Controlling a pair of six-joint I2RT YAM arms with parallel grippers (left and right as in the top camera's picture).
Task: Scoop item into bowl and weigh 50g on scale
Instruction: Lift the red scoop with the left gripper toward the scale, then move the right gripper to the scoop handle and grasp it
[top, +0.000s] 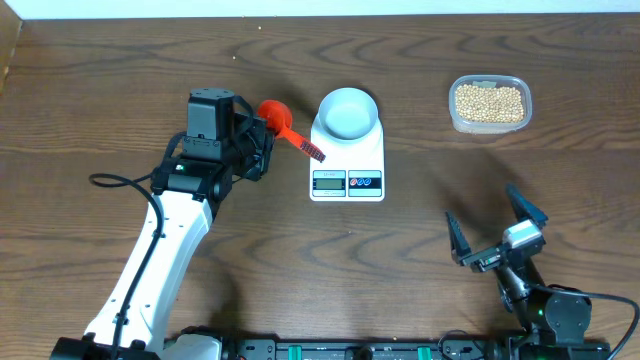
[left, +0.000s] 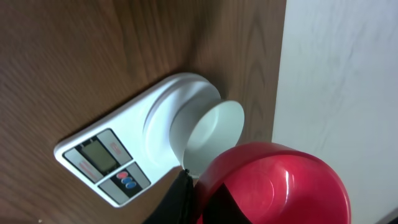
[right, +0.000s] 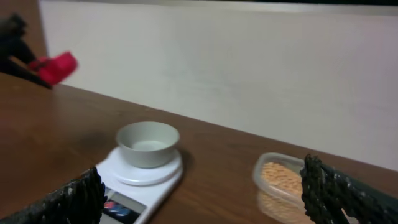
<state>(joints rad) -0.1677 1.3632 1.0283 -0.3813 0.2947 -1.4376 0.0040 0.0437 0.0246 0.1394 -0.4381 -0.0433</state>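
Note:
An empty pale bowl stands on the white scale at the table's middle. My left gripper is just left of the scale, shut on a red scoop whose handle points toward the scale. In the left wrist view the scoop fills the lower right, with the bowl and scale beyond. The beans lie in a clear tub at the back right. My right gripper hangs open at the front right, holding nothing; its view shows the bowl, beans and scoop.
The clear plastic tub holding the beans stands apart from the scale, to its right. A pale wall runs along the table's far edge. A black cable loops beside the left arm.

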